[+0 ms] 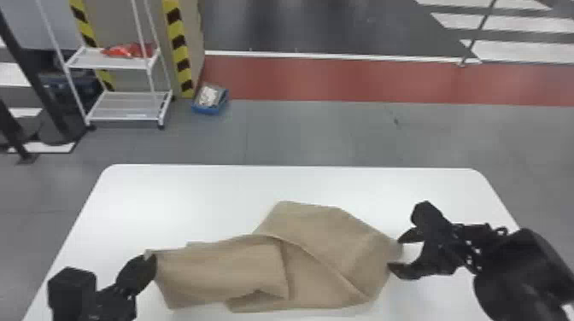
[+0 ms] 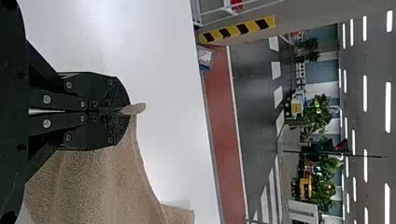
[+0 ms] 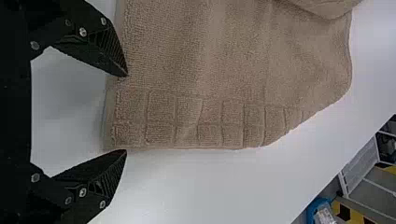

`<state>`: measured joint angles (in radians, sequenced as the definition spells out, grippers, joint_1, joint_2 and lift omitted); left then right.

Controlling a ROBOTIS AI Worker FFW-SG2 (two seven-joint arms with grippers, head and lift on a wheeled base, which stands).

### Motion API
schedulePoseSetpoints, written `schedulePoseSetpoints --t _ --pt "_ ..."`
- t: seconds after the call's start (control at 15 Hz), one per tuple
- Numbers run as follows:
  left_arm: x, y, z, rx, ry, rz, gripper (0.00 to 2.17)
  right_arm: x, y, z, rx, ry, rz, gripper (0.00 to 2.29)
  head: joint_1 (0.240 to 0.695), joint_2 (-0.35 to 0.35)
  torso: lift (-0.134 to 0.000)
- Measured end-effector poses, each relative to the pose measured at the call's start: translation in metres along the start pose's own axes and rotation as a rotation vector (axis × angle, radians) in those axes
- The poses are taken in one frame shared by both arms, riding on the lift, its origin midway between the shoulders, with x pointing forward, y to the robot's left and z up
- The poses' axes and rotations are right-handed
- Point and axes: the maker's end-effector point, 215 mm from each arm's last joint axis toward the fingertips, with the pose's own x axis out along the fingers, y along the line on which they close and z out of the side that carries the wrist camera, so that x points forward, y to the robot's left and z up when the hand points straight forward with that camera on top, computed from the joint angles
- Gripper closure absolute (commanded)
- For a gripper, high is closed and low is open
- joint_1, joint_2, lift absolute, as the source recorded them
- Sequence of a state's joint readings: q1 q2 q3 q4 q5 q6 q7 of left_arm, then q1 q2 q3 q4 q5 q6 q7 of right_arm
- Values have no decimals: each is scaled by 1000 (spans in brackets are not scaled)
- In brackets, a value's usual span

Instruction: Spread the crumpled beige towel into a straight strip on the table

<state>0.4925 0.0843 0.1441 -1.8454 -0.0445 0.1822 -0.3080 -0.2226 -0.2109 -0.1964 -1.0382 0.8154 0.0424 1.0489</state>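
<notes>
The beige towel (image 1: 324,256) lies folded and bunched across the front half of the white table, its layers overlapping in the middle. At its left corner, my left gripper (image 1: 149,260) is shut on the cloth; in the left wrist view a small tip of towel (image 2: 93,177) pokes out past the left gripper (image 2: 126,111). Beside the towel's right end my right gripper (image 1: 395,255) stands open. In the right wrist view, the open right gripper (image 3: 125,113) has its fingers on either side of a towel corner (image 3: 187,116) with a checked border.
The white table (image 1: 171,192) has rounded far corners. Beyond it on the floor stand a white wire shelf (image 1: 128,106) at the left and a small blue box (image 1: 210,99) near a striped pillar (image 1: 181,51).
</notes>
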Motion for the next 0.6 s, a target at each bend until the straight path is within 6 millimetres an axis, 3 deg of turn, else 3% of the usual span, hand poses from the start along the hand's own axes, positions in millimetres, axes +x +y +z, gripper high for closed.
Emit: schedulePoseSetpoints --t 0.13,0.33,0.4,0.6 --pt "0 1 0 0 -2 1 1703 3 1 -6 17 7 13 390 695 -61 0" --pt "-1 1 0 -1 -1 -3 1703 4 0 -9 45 -4 23 630 695 -64 0" --pt "-1 1 0 -1 -1 -3 1703 4 1 -8 56 -16 25 758 695 -64 0" --pt "-2 1 1 0 -3 -2 1703 -3 2 5 98 -114 14 812 695 -55 0"
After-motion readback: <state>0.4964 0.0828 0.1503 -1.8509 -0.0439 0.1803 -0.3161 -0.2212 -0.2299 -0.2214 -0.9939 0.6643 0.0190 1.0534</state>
